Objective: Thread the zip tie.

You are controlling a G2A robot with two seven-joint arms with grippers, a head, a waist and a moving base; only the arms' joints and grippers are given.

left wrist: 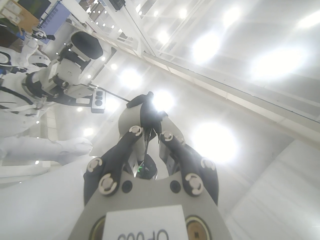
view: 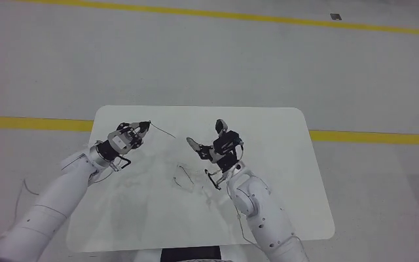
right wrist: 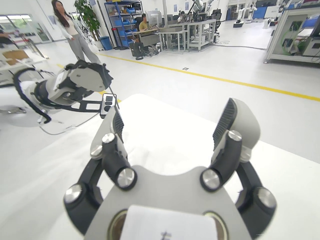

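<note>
White rounded-corner table (view: 275,131) on a grey shop floor w/ yellow floor lines (view: 39,123). Behind it in the right wrist view are blue shelving (right wrist: 122,13), desks and test rigs.

Left side: the left gripper (view: 143,126) sits over the table's far-left area, jaws pinched together on one end of a thin black zip tie (view: 163,130). The rest of the tie sticks out free toward table centre, off the surface. The left wrist view has the pads clamped on the strip (left wrist: 147,143) w/ the claw (left wrist: 149,111) aimed up at the ceiling lights. Prob. held by one end so the free end is presented to the other arm.

Centre: a loose thin dark strip (view: 185,174) lies on the table nearer the robot, maybe a spare tie; can't tell.

Right of centre: the right gripper (view: 205,132) has its jaws spread wide and holds nothing. It faces the left claw (right wrist: 105,76) and the hanging tie (right wrist: 112,93), near but apart. The ribbed pads (right wrist: 225,118) are bare. My read: it's drawing back from the tie; threading not yet begun. A thin, floppy tie needs careful alignment.
</note>
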